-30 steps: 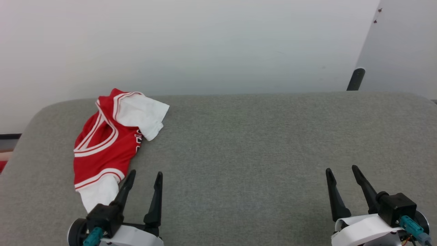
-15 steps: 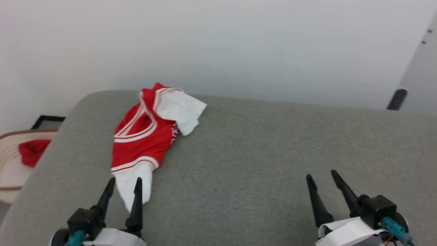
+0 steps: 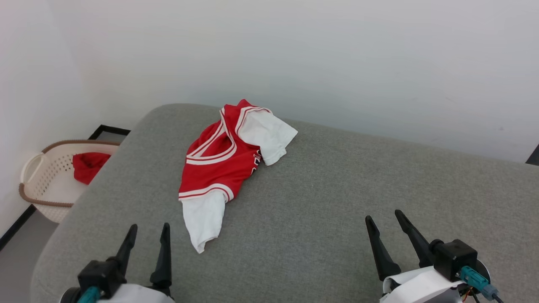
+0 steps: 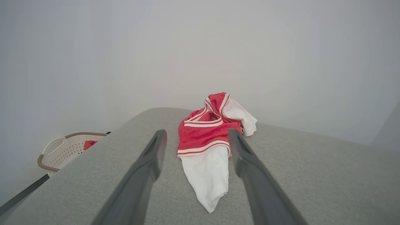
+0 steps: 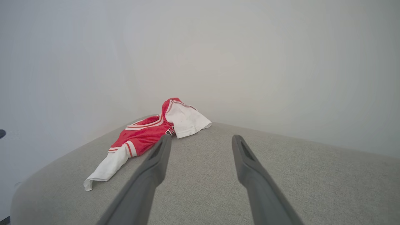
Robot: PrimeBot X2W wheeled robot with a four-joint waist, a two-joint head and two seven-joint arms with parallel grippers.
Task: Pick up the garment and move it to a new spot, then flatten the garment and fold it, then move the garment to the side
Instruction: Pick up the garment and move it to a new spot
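Note:
The garment (image 3: 219,164), a red jersey with white sleeves and striped V-neck trim, lies crumpled near the far left corner of the grey table (image 3: 337,189). One white sleeve trails toward me. My left gripper (image 3: 146,229) hovers open at the lower left, just short of that sleeve and to its left, holding nothing. In the left wrist view the garment (image 4: 209,137) lies straight ahead between the fingers (image 4: 153,153). My right gripper (image 3: 382,216) is open at the lower right, far from the cloth. The right wrist view has the garment (image 5: 147,134) ahead to the left.
A white perforated laundry basket (image 3: 38,185) with a brown rim stands on the floor left of the table, with a small red cloth lump (image 3: 88,166) inside. A pale wall runs close behind the table. The table's grey surface stretches bare to the right of the garment.
The head camera has swung left, so the garment now sits nearer the picture's middle and the basket has come into view. Both grippers stay open; the garment itself lies unchanged.

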